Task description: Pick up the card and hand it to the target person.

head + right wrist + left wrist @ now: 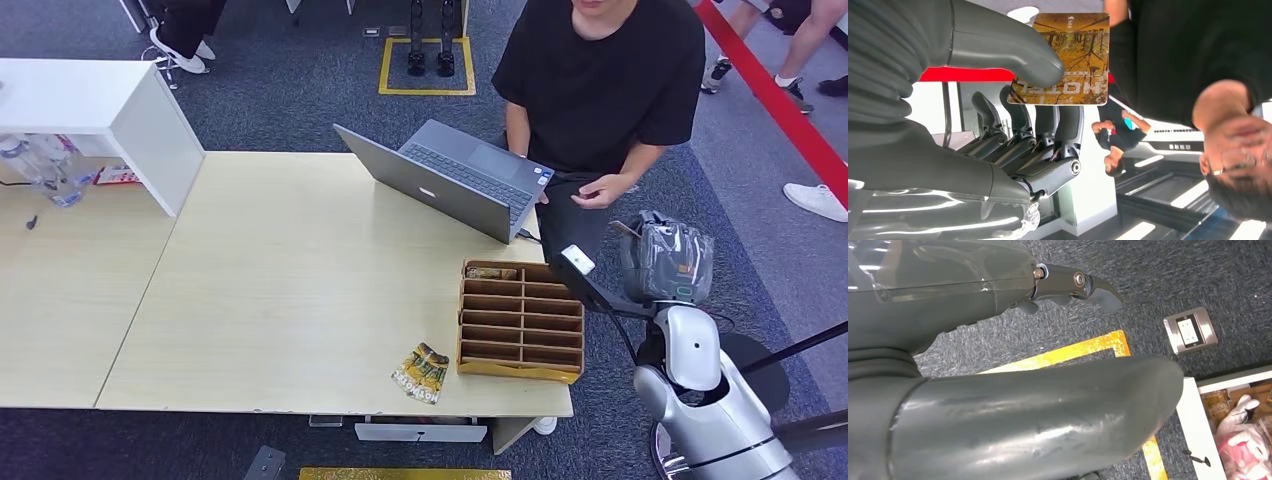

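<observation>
My left hand [1068,287] hangs over carpet, holds nothing, fingers curled or spread: cannot tell. On bench [300,280]: laptop [450,180], wooden tray [520,322]. My right hand [1018,125] pinches card [1068,60], raised before person [600,80].

Golden-brown HOTEL card [1068,57] pinched between thumb and fingers [1068,125].

1 laptop [455,178], 1 wooden slotted organizer [520,322], 1 card [1068,57] in hand, 1 card packet [421,373] on table, 1 seated person [600,90].
</observation>
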Controlling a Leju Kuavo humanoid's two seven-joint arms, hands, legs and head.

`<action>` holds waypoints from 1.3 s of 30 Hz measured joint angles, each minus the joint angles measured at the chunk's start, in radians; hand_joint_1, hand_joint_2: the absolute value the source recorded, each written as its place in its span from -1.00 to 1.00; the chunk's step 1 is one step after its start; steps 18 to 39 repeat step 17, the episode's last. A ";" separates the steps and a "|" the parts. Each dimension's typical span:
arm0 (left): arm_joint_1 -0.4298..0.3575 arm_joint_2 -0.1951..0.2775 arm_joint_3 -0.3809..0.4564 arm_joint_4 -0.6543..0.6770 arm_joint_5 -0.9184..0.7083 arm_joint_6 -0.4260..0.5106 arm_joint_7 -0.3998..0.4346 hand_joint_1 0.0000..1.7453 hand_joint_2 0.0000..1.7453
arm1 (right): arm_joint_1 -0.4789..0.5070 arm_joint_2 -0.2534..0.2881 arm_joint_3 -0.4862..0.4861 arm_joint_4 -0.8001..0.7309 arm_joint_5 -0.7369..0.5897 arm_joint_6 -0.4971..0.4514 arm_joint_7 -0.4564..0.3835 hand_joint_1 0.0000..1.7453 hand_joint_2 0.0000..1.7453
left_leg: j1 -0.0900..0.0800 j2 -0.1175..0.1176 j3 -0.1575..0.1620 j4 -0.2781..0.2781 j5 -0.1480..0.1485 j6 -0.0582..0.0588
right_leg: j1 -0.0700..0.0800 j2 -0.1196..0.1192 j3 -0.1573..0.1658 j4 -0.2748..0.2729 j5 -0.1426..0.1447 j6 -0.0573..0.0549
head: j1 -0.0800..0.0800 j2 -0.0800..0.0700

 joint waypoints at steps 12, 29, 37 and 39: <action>-0.003 0.000 -0.006 0.000 -0.004 0.000 0.001 -1.00 -1.00 | -0.020 0.010 0.023 0.072 0.001 0.010 -0.006 0.59 1.00 | 0.000 0.000 0.000 0.000 0.000 0.000 | 0.000 0.000 0.000 0.000 0.000 0.000 | 0.000 0.000; -0.003 -0.001 -0.006 0.000 -0.004 0.000 0.001 -1.00 -1.00 | -0.029 0.015 0.028 0.086 0.001 0.012 -0.006 0.58 1.00 | 0.000 0.000 0.000 0.000 0.000 0.000 | 0.000 0.000 0.000 0.000 0.000 0.000 | 0.000 0.000; -0.003 -0.001 -0.006 0.000 -0.004 0.000 0.001 -1.00 -1.00 | -0.029 0.015 0.028 0.086 0.001 0.012 -0.006 0.58 1.00 | 0.000 0.000 0.000 0.000 0.000 0.000 | 0.000 0.000 0.000 0.000 0.000 0.000 | 0.000 0.000; -0.003 -0.001 -0.006 0.000 -0.004 0.000 0.001 -1.00 -1.00 | -0.029 0.015 0.028 0.086 0.001 0.012 -0.006 0.58 1.00 | 0.000 0.000 0.000 0.000 0.000 0.000 | 0.000 0.000 0.000 0.000 0.000 0.000 | 0.000 0.000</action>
